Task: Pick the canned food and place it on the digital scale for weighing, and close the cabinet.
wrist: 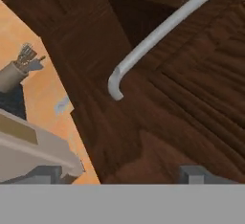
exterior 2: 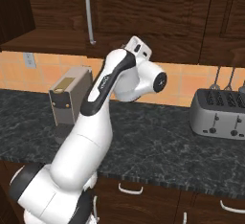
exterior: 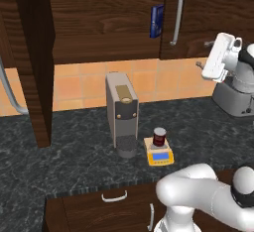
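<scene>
Canned food (exterior: 159,137) stands upright on the grey plate of the digital scale (exterior: 159,153), well below our hand (wrist: 118,175) and off toward the coffee machine (exterior: 121,113); our hand is raised up at the cabinet (exterior: 109,18), close before its dark wooden door; the two dark finger tips (wrist: 48,174) stand wide apart with nothing between them, so we call the hand open and empty. Just ahead of the tips runs the door's silver bar handle (wrist: 158,34), round and smooth, curling in at its end; the wood around it is dark brown with a streaked grain. The can is a short cylinder, red-brown label, silver rim; the scale is a flat yellow-orange square with a blue display on its front. Both rest on the desk (exterior: 74,161), a speckled black stone. One cabinet door (exterior: 37,62) at the left stands swung open.
</scene>
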